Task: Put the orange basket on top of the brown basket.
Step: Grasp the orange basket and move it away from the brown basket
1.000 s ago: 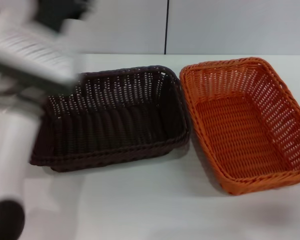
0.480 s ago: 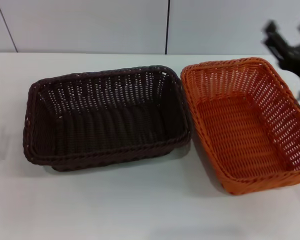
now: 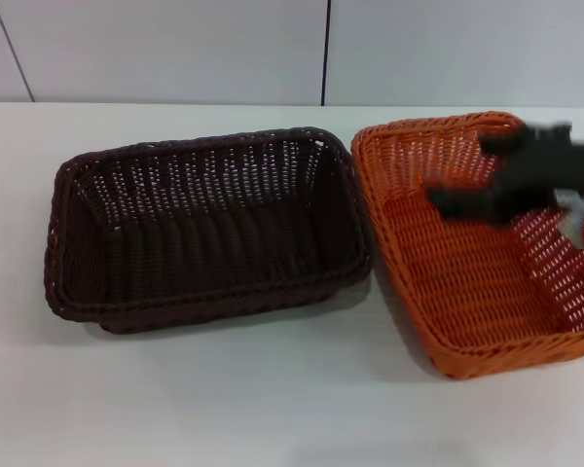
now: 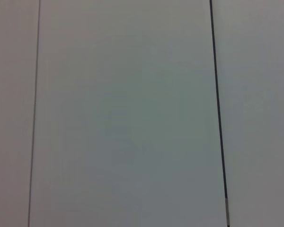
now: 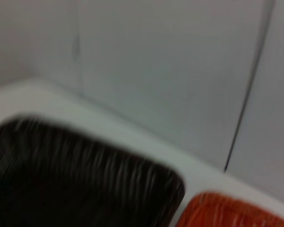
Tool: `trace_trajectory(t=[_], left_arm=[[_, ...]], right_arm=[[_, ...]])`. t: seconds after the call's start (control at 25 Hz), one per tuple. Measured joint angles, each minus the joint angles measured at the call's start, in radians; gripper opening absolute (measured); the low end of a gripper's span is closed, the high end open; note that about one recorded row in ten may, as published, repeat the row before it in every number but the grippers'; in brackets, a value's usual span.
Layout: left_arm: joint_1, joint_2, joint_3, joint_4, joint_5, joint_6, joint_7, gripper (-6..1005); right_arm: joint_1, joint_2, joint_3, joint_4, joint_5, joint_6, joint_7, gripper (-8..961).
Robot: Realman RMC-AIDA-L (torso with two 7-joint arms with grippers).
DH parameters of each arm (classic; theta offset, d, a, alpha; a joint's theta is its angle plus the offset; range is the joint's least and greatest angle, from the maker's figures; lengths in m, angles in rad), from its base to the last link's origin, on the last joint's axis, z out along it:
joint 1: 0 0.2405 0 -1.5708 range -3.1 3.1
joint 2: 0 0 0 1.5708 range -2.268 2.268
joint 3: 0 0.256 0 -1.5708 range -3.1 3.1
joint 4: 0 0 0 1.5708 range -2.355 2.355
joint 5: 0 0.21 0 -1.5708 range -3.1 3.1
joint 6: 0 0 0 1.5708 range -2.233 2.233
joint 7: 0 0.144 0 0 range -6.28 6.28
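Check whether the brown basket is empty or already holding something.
Empty. In the head view the brown basket shows only its bare woven floor; the orange basket sits beside it on the table.

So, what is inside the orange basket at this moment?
The orange basket shows only its bare woven floor. The right gripper hovers over it and hides part of the far wall. The brown basket sits beside it.

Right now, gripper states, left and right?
Left gripper: not in view in any camera.
Right gripper: over the orange basket, holding nothing visible; open. The brown basket sits untouched beside it.
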Motion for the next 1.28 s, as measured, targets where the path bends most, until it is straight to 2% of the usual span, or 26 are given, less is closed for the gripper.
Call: trace_trajectory(t=[0.04, 0.12, 0.16, 0.2, 0.24, 0.4, 0.84, 1.0, 1.28], left_arm=[[-0.003, 0.000, 0.000, 0.001, -0.005, -0.003, 0.002, 805], [-0.005, 0.000, -0.001, 0.001, -0.008, -0.006, 0.003, 805], [-0.012, 0.001, -0.002, 0.004, -0.018, -0.018, 0.006, 805], [-0.016, 0.002, -0.002, 0.007, -0.028, -0.028, 0.006, 805], [-0.016, 0.002, -0.002, 0.007, -0.028, -0.028, 0.006, 805], [-0.019, 0.000, -0.002, 0.013, -0.045, -0.031, 0.009, 805], [-0.014, 0.000, -0.001, 0.008, -0.050, -0.032, 0.005, 805], [-0.013, 0.000, -0.001, 0.007, -0.051, -0.030, 0.004, 805], [-0.010, 0.000, -0.001, 0.008, -0.052, -0.031, 0.002, 805]], right_arm=[[0.012, 0.040, 0.073, -0.033, 0.000, -0.140, -0.074, 817], [0.034, 0.092, 0.188, -0.091, 0.013, -0.386, -0.188, 817], [0.039, 0.094, 0.210, -0.103, 0.024, -0.437, -0.203, 817], [0.057, 0.089, 0.261, -0.129, 0.072, -0.569, -0.221, 817], [0.057, 0.089, 0.261, -0.129, 0.072, -0.569, -0.221, 817], [0.109, 0.088, 0.344, -0.112, 0.074, -0.731, -0.236, 817], [0.136, 0.089, 0.263, -0.023, -0.027, -0.750, -0.255, 807], [0.139, 0.092, 0.201, 0.036, -0.127, -0.706, -0.264, 800], [0.161, 0.090, 0.189, 0.130, -0.138, -0.647, -0.269, 788]])
